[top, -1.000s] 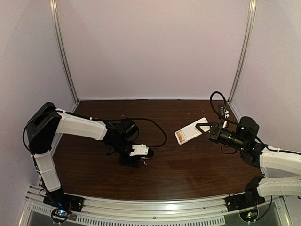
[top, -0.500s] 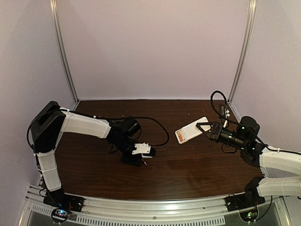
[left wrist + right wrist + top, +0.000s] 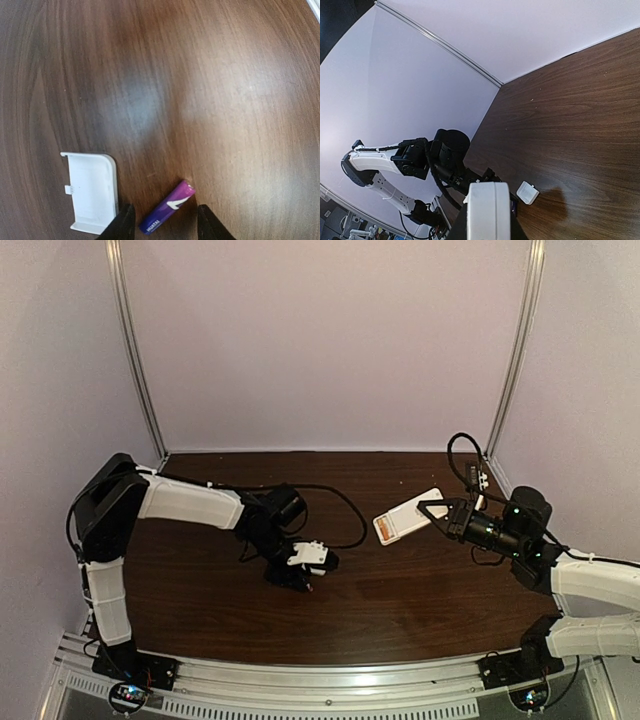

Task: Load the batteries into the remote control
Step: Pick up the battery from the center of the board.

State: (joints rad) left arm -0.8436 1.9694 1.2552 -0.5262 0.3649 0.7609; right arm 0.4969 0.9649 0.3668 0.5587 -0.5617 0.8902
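Your left arm has swung a little toward the middle of the desk since a second ago, carrying the left claw with it. The right arm has stayed put.

Closest to the near edge, the left claw hangs low over the wood, left of the desk's centre, its jaws spread part way. The purple battery lies flat on the desk in the gap between the fingers. Its long axis runs aslant across that gap, and you cannot tell whether either finger touches it. Just beside one finger lies the white cover, also flat on the desk.

Further back, toward the right edge, the right claw is pinched on one end of the remote control, holding it clear of the desk. The remote's long axis points away from the claw toward the left edge, tilted, with an orange patch at its free end.
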